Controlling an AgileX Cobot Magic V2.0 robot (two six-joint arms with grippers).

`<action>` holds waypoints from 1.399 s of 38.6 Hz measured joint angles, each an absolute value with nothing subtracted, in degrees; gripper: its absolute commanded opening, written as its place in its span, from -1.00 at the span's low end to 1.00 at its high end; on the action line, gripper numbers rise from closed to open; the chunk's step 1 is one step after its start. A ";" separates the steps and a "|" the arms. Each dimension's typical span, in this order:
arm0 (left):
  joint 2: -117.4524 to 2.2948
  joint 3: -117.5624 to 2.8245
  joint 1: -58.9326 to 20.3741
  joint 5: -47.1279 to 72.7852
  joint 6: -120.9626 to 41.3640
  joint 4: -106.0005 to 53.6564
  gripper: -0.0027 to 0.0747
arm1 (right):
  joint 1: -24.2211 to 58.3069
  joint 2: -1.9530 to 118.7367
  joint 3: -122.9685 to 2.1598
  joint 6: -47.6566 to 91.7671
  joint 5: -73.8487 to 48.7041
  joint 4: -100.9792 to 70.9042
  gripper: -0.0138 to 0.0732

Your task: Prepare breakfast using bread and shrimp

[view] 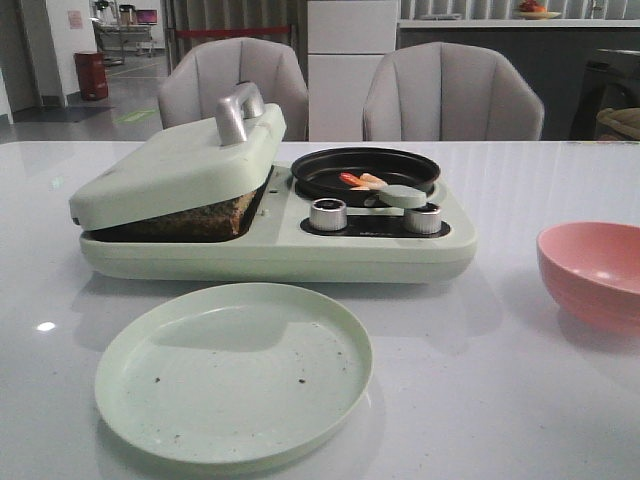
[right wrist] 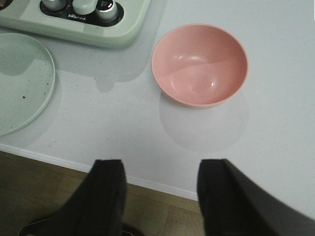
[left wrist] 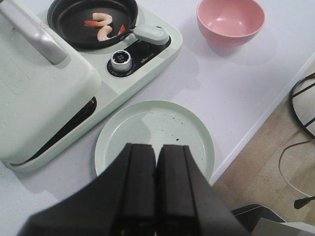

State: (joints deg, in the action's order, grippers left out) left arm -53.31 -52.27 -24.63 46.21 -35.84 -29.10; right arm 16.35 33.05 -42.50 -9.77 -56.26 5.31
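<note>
I judge the task mid-way: cooking is set up, serving not begun. The bread (view: 205, 217) sits inside the breakfast maker (view: 270, 235), under its tilted lid (view: 180, 165); only a toasted brown edge shows. The shrimp (left wrist: 101, 25) lie in the black pan (left wrist: 74, 22), at about 1 o'clock from the plate (view: 235, 375) in the front view; curled, pale pink with orange-red tails. Plate holds crumbs only; pink bowl (right wrist: 199, 64) holds nothing. Left gripper (left wrist: 156, 182) hangs over the plate's near rim, jaws pressed together on nothing. Right gripper (right wrist: 160, 196) sits at the table edge, jaws apart. Left to do: plate bread and shrimp.
</note>
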 measured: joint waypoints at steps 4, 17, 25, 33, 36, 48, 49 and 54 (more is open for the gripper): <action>-53.31 -52.27 -24.63 46.21 -35.84 -29.10 -0.67 | 16.35 31.56 -42.42 -9.77 -56.66 5.31 -0.48; -53.31 -52.27 -24.34 44.44 -28.51 -24.36 -0.67 | 16.35 31.31 -42.42 -9.77 -56.13 5.31 -0.58; -53.31 -52.14 -22.21 43.58 -20.49 -18.67 -0.67 | 16.35 31.31 -42.42 -9.77 -55.88 5.31 -0.58; -53.31 -52.00 -21.99 43.58 -19.77 -18.53 -0.67 | 16.35 31.31 -42.42 -9.77 -55.88 5.31 -0.58; -53.31 -52.00 -21.99 43.58 -19.68 -18.53 -0.67 | 16.35 31.31 -42.42 -9.77 -55.88 5.31 -0.58; -51.24 -50.09 -20.33 39.38 -19.79 -13.65 -0.67 | 16.35 31.31 -42.42 -9.77 -55.84 5.31 -0.58; -50.14 -49.43 -19.57 38.50 -19.79 -13.24 -0.67 | 16.35 31.31 -42.42 -9.77 -55.84 5.31 -0.58; -43.29 -43.86 -12.68 33.50 -19.79 -12.27 -0.67 | 16.35 31.31 -42.42 -9.77 -55.84 5.31 -0.58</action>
